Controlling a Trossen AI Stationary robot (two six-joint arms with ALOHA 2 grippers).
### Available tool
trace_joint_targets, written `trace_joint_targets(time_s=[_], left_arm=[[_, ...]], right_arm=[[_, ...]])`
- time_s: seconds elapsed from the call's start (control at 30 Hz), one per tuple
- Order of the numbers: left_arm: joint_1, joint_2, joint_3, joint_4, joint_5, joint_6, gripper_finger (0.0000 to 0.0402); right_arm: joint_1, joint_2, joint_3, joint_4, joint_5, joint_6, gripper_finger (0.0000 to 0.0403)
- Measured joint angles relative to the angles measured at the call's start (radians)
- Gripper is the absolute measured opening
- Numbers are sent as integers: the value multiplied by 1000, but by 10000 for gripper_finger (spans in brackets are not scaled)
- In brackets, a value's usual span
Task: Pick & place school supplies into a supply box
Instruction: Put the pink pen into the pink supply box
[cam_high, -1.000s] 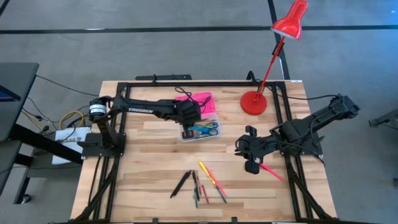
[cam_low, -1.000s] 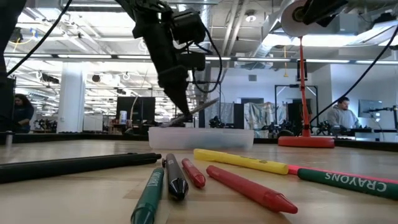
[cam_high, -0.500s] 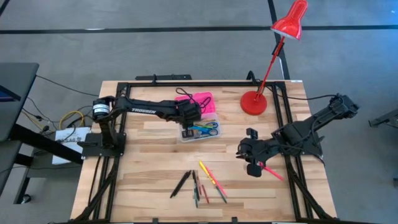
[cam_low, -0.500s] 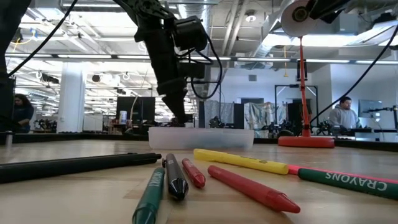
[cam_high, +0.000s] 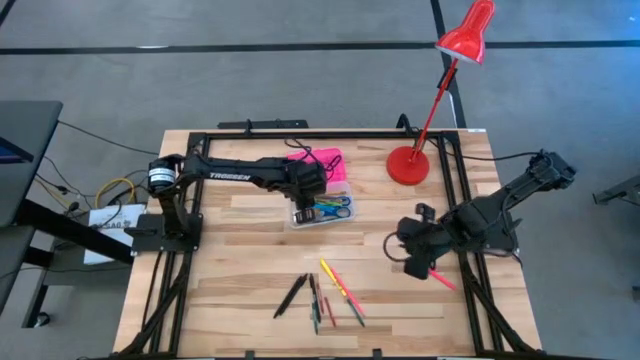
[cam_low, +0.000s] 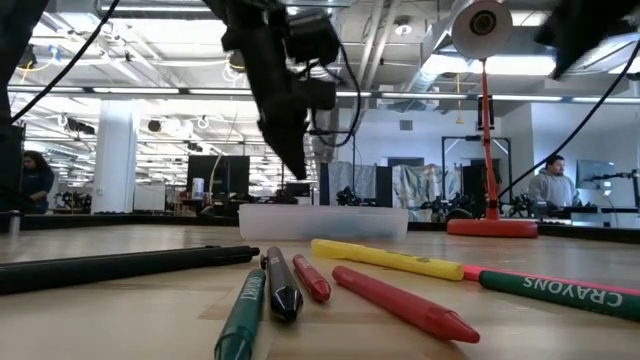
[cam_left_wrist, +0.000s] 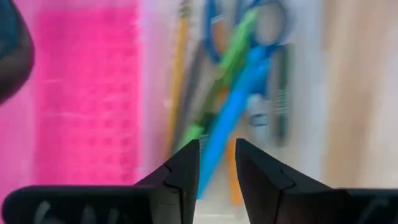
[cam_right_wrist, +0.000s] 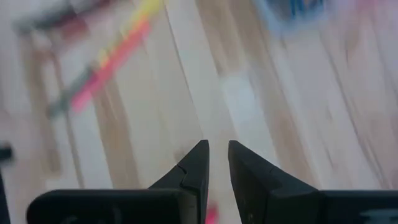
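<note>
The supply box, a clear base with its pink lid folded open, stands at the table's far middle. It holds blue scissors, a blue marker and other pens. My left gripper hangs open just above the box, with nothing between its fingers. More school supplies lie loose near the front edge. My right gripper hovers at the right, slightly open and empty, above a pink-red pen on the table. My right gripper has nothing between its two fingers, which point steeply down. The gripper's body hides part of the pen from above. A pink bit shows beyond the fingers. The pen's near end sticks out toward the table's near right corner.
A red desk lamp stands with its base at the far right, its head beyond the table. A yellow crayon, a red one, a green one and black pens lie at the front.
My left gripper has let go of a dark pen that it held slanted over the box; the pen is gone from its tips, and the gripper has risen slightly. My right gripper has drifted toward the table's right edge and rolled its wrist, still holding nothing.
</note>
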Motion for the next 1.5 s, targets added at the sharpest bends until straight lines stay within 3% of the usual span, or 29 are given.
trace_joint_targets(time_s=[0.17,0.43,0.63,0.83,1.03,1.23,1.5], left_arm=[[-61,-7,81,-55,52,-41,93],[-190,-100,69,-103,4,-132,93],[-279,-230,43,-147,-119,-201,93],[-372,-347,38,-195,-293,-273,93],[-449,-424,37,-242,-413,-332,93],[-485,-461,37,-287,-508,-358,93],[-472,-463,37,-311,-508,-347,93]], right_arm=[[66,0,0,-126,-80,107,54],[166,0,0,-135,-133,279,54],[234,27,0,-135,-138,406,54],[308,142,0,-160,-182,464,54],[341,240,-3,-215,-182,648,54],[291,197,-147,-105,-294,929,56],[274,112,-289,82,-330,989,73]])
